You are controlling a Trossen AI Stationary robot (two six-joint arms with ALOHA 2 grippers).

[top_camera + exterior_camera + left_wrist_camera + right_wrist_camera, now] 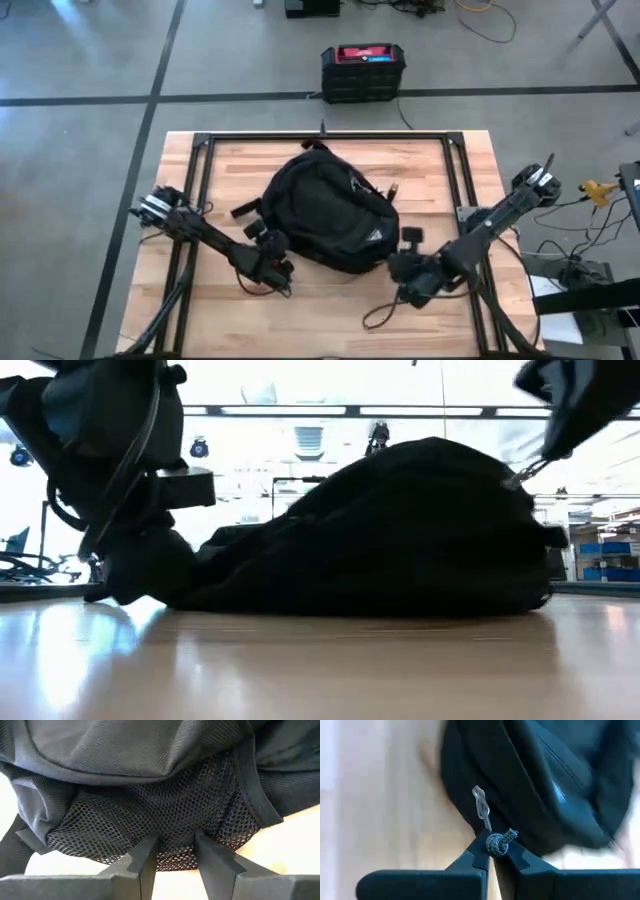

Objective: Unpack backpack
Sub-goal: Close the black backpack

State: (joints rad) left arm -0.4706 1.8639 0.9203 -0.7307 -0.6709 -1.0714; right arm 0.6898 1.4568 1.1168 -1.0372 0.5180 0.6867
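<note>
Pale wooden boards make the table (pixel 330 315), framed by black metal rails, and on it lies one backpack (pixel 325 210), around which everything else is placed. Nearest to it on its one side is the left gripper (pixel 283 262): its two flat dark fingers (pixel 142 862) stand a little apart and their tips touch the black mesh pocket (pixel 150 820) of the backpack, a net with many small holes. On the other side the right gripper (pixel 492 854) has its jaws pressed together on one knotted cord pull (pixel 499 842), from which one small metal zip tab (pixel 481 807) goes to the backpack. This backpack is soft, rounded, of black fabric, with one pale triangular logo (pixel 373 235). Beyond the backpack, on the grey floor, stands one rigid black box (pixel 362 72) with red top.
</note>
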